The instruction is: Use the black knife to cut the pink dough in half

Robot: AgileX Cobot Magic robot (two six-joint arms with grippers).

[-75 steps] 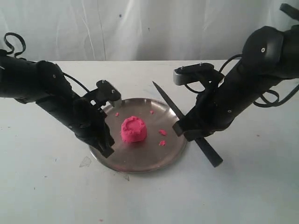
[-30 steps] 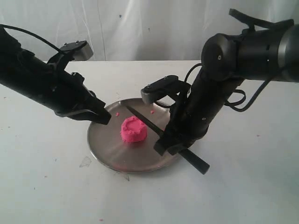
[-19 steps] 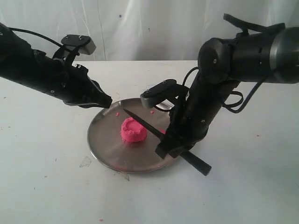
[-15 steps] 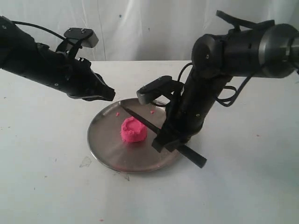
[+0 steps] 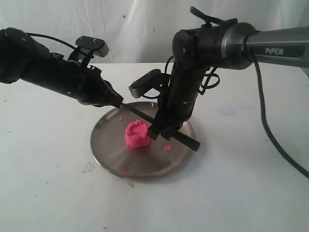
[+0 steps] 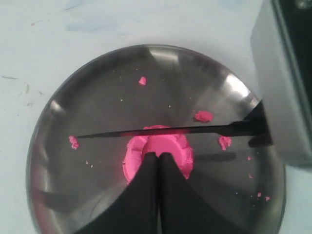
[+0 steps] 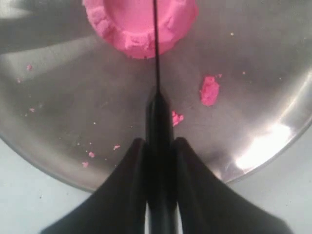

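The pink dough (image 5: 138, 134) sits whole, with a dented top, in the middle of the round metal plate (image 5: 107, 155). My right gripper (image 5: 161, 128) is shut on the handle of the black knife (image 5: 140, 114). The blade slants above the dough, with its tip near my left gripper (image 5: 117, 102). In the right wrist view the thin blade (image 7: 157, 48) runs across the middle of the dough (image 7: 129, 22), and the gripper (image 7: 160, 142) clamps the handle. My left gripper (image 6: 157, 157) is shut and empty, hovering over the plate's far-left rim, with the knife's tip just by its fingertips.
Small pink crumbs (image 5: 167, 148) lie on the plate, also shown as crumbs (image 7: 209, 90) in the right wrist view. The plate stands on a white table (image 5: 241, 183) before a white curtain. A cable trails at the right.
My right arm has swung left, carrying the knife from the plate's right side to over the dough. My left gripper lifted off the plate's near-left rim and moved toward its far-left edge.
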